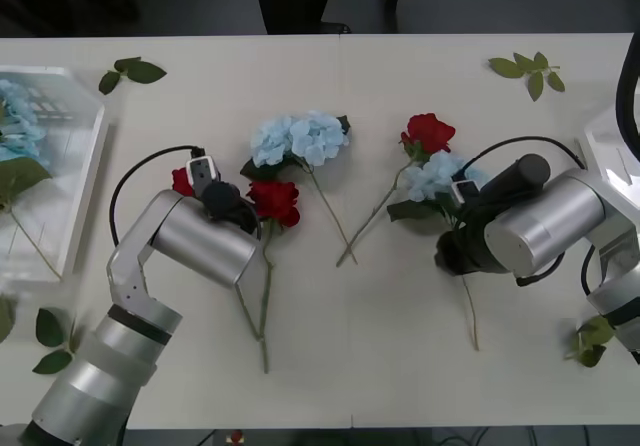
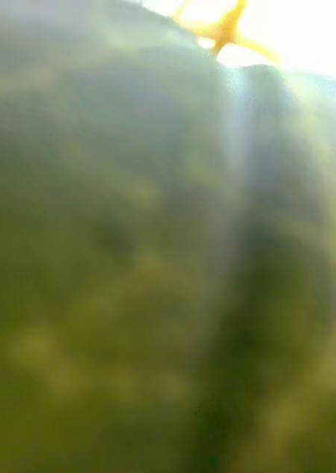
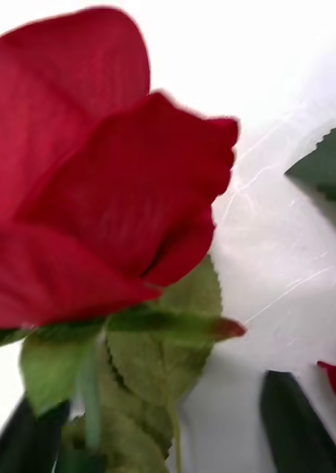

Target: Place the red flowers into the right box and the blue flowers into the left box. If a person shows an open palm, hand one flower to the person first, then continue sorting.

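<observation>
Red flowers [image 1: 274, 200] and blue flowers [image 1: 300, 138] lying mid-table; more blue already in left box [image 1: 80, 181] at far left. Left gripper [image 1: 215, 201] down among two roses, jaw state impossible to tell. Right gripper [image 1: 455, 251] low over a blue cluster [image 1: 440, 176] beside a rose [image 1: 428, 132], jaws equally unreadable. Risk: crossed stems dragging a neighbour along. Left wrist view gives rose [image 3: 101, 162] close up; right wrist view just green blur.

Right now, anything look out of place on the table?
Yes: loose green leaf sprigs lie scattered, one pair at the far left, one at the far right, others near the left edge. The left box already holds blue flowers. Red and blue stems in the middle cross each other.
</observation>
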You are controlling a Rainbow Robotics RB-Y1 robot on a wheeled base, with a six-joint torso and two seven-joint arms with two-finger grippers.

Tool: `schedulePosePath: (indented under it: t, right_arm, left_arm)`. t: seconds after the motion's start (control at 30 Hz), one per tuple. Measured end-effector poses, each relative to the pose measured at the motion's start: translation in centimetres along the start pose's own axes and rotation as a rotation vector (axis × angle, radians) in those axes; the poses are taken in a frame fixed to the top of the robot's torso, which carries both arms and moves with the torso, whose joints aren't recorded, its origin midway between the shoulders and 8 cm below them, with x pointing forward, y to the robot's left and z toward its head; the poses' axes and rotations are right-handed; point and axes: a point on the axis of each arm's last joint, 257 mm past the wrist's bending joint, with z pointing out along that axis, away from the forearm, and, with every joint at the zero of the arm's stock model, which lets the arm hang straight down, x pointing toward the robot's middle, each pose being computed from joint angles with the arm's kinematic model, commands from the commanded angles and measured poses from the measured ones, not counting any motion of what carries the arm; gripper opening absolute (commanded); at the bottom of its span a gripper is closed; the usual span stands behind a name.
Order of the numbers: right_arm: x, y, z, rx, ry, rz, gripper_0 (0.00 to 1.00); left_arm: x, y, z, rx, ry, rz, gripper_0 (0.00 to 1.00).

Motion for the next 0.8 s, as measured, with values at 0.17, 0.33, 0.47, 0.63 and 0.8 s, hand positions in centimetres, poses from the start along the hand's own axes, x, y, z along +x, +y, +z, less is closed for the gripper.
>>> schedulePosePath:
  t: [0.17, 0.33, 0.47, 0.63, 0.8]
  right_arm:
    - [0.0, 0.8, 0.2, -0.012, 0.000, 0.002, 0.00]
    - [-0.1, 0.8, 0.2, -0.014, -0.004, 0.002, 0.00]
    - [-1.1, 1.0, 0.1, -0.026, -0.040, 0.004, 0.00]
    - [-3.7, -0.3, -2.4, -0.031, -0.114, 0.021, 0.00]
    - [-8.1, -2.1, -8.1, -0.096, -0.245, 0.078, 0.00]
  left_arm:
    - [0.1, -0.2, 0.0, 0.007, 0.005, -0.004, 0.00]
    - [-0.1, -0.5, -0.5, 0.063, 0.033, -0.032, 0.00]
    - [-1.6, -0.3, -2.3, 0.106, 0.039, -0.041, 0.00]
    - [-3.7, 0.3, -6.4, 0.199, 0.037, 0.021, 0.00]
    - [-6.7, 0.7, -11.4, 0.333, 0.002, 0.082, 0.00]
